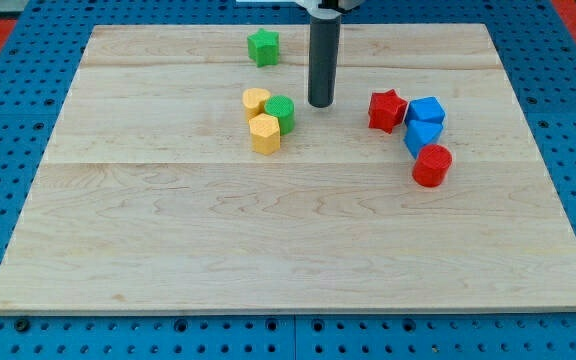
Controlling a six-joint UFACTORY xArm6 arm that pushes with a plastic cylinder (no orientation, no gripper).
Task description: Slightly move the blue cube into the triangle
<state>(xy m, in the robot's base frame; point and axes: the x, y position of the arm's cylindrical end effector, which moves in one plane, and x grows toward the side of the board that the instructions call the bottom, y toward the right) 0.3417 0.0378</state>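
The blue cube (427, 111) sits at the view's right, touching a red star (387, 109) on its left and a second blue block (422, 135), angular in shape, just below it. A red cylinder (432, 165) lies below that. My tip (320, 104) rests on the board between the green cylinder (280, 113) and the red star, well left of the blue cube and touching no block.
Two yellow blocks (256, 101) (265, 133) stand against the green cylinder's left side. A green star-like block (262, 46) lies near the view's top. The wooden board (288, 240) ends on a blue pegboard on all sides.
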